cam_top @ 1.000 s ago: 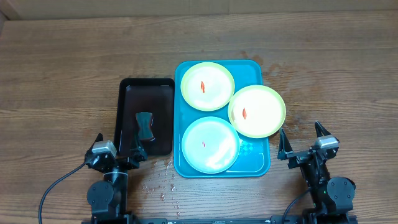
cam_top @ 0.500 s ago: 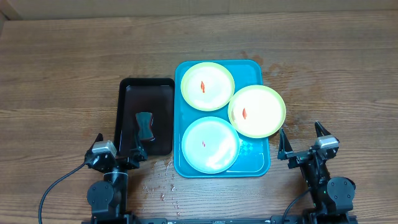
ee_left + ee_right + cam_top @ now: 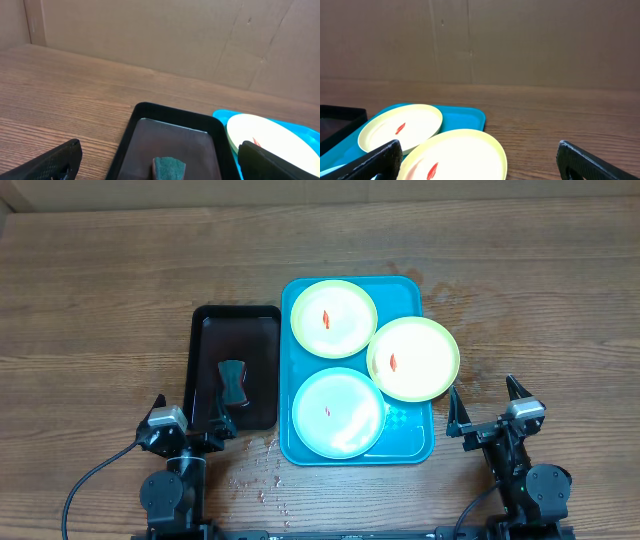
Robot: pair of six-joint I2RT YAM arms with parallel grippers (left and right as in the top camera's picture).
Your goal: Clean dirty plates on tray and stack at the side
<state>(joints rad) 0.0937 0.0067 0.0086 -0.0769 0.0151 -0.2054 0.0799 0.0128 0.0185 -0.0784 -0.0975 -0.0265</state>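
Note:
The turquoise tray (image 3: 410, 435) holds three plates, each with a red smear. One yellow-green plate (image 3: 333, 318) lies at the tray's far left. A second yellow-green plate (image 3: 413, 358) overhangs the right rim. The mint-white plate (image 3: 338, 410) lies at the near left. My left gripper (image 3: 190, 418) is open and empty at the near end of the black tray (image 3: 235, 330). My right gripper (image 3: 487, 402) is open and empty, just right of the turquoise tray. In the right wrist view both yellow-green plates (image 3: 400, 127) (image 3: 457, 155) and the tray (image 3: 465, 119) show.
A dark green sponge (image 3: 232, 381) lies in the black tray; it also shows in the left wrist view (image 3: 169, 167). Water drops (image 3: 262, 472) dot the table near the front. A cardboard wall (image 3: 480, 40) stands behind the table.

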